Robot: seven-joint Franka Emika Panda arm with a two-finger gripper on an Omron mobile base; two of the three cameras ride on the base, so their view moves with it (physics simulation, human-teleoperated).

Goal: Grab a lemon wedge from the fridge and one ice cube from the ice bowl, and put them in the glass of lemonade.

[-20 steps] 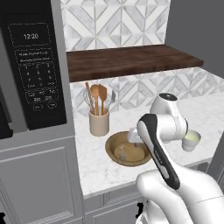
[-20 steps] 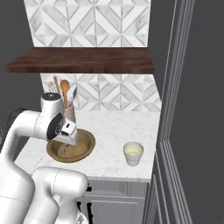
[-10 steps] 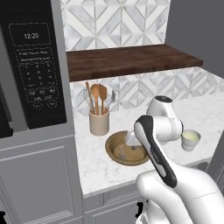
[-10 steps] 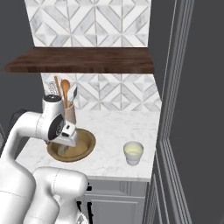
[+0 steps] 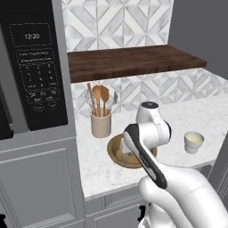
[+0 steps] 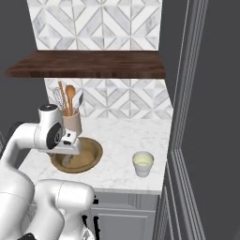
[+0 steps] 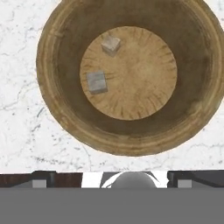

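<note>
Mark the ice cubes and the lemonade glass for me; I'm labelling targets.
Ice cube [image 7: 96, 82], hand view: top face.
Second ice cube [image 7: 110, 45], hand view: top face.
Glass [image 6: 143, 164], right base view: front wall.

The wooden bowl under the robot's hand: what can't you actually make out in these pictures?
- Left base view: the wooden bowl is half hidden behind the arm, its contents too.
- Right base view: the hand covers the bowl's far left side; the gripper's fingertips can't be made out.
- Hand view: two ice cubes show clearly, and the fingertips show near the bottom edge.
- The glass of lemonade: too small to tell whether anything floats in it.
</note>
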